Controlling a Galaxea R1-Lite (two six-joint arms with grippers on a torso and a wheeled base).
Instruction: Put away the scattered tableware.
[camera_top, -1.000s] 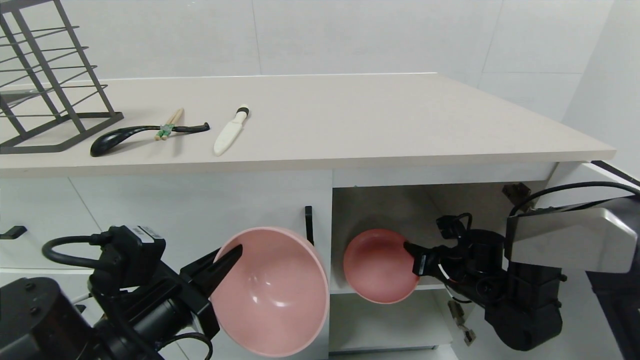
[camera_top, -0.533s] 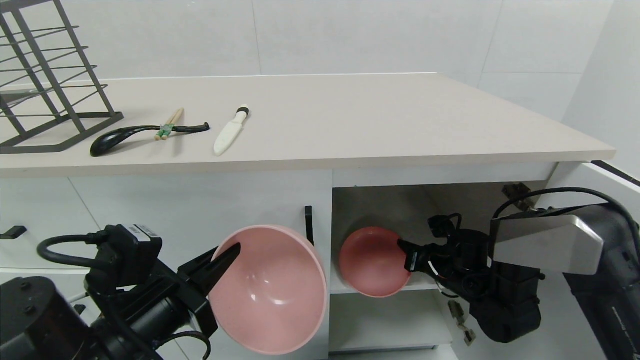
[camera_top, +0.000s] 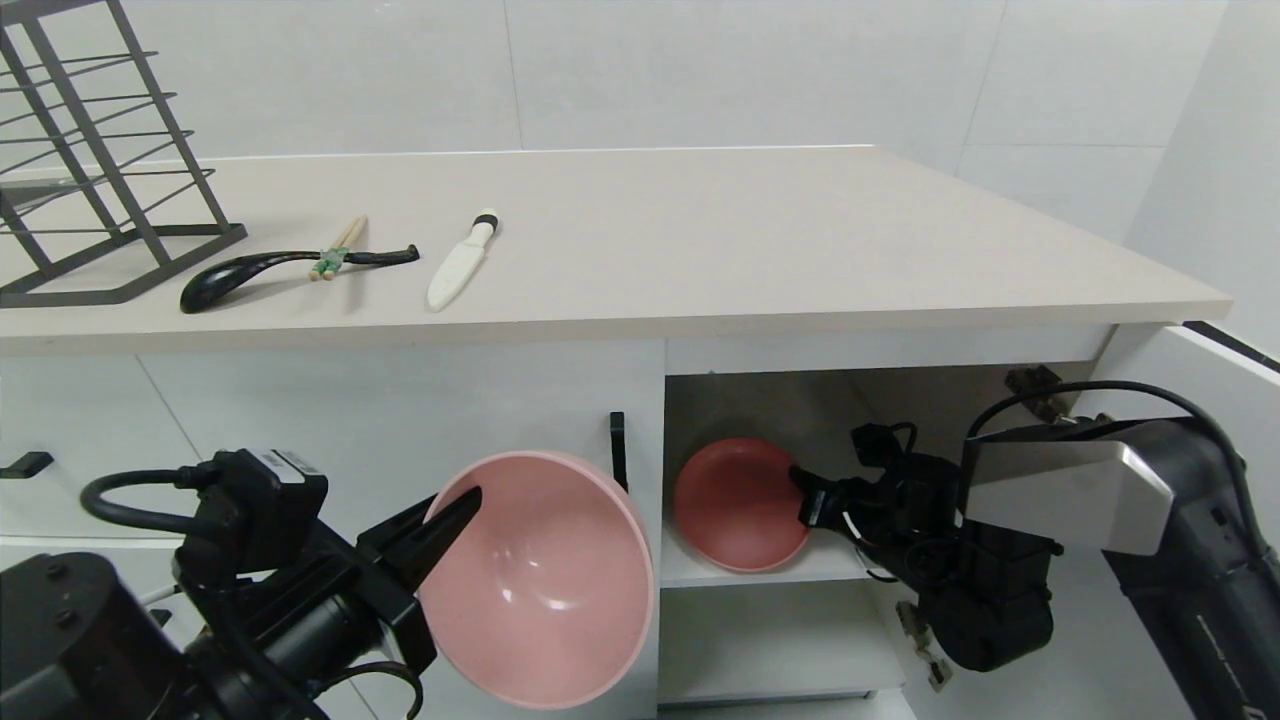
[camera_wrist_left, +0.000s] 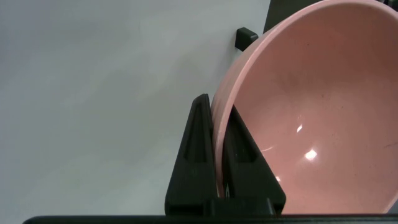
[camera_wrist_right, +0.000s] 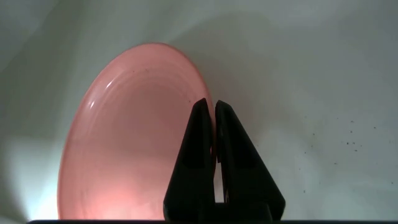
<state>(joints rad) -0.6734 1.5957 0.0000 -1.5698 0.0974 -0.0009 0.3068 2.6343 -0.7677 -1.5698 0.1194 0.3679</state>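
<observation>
Task judged early-stage. The right gripper (camera_top: 800, 482) is clamped on the right rim of the pink plate (camera_top: 735, 505), which stands on edge inside the open cabinet (camera_top: 760, 410), low over its shelf and not yet released. The left gripper (camera_top: 462, 508) pinches the pink bowl (camera_top: 545, 585) at its rim, one finger inside and one outside. Outstanding on the countertop (camera_top: 750, 230), far left: black spoon (camera_top: 235, 270), chopsticks (camera_top: 338, 247), white knife (camera_top: 458, 265).

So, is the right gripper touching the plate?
Touching. In the right wrist view the right gripper is shut on the rim of the plate, with no gap.
</observation>
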